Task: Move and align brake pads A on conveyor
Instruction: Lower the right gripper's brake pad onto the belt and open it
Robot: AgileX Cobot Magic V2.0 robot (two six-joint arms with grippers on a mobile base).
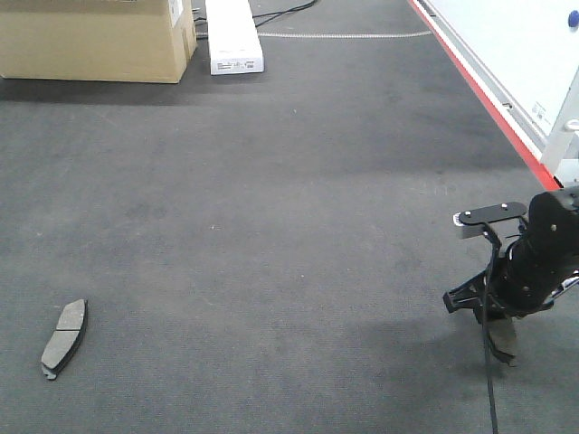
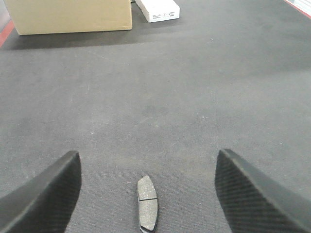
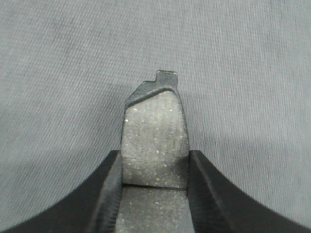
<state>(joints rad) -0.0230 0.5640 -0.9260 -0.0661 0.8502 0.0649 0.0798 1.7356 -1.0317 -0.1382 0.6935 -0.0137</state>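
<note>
Far in front of me stands a big brown cardboard box (image 1: 90, 41), w/ a white sticker on its right side. Just beside it, on the R, lies a long white carton (image 1: 233, 36) w/ small print on the near end. Behind this carton, black cables (image 1: 285, 13) run off. A thin pale line (image 1: 344, 35) goes from there to the R, maybe a seam; pic too small to tell. At far R is a white panel (image 1: 516, 45) w/ a small label.

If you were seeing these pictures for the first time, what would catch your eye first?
The right hand, low at the right side of the conveyor, is shut on a grey brake pad. A second brake pad lies alone at front left, framed by the open left hand. A cardboard box stands at the far left.
</note>
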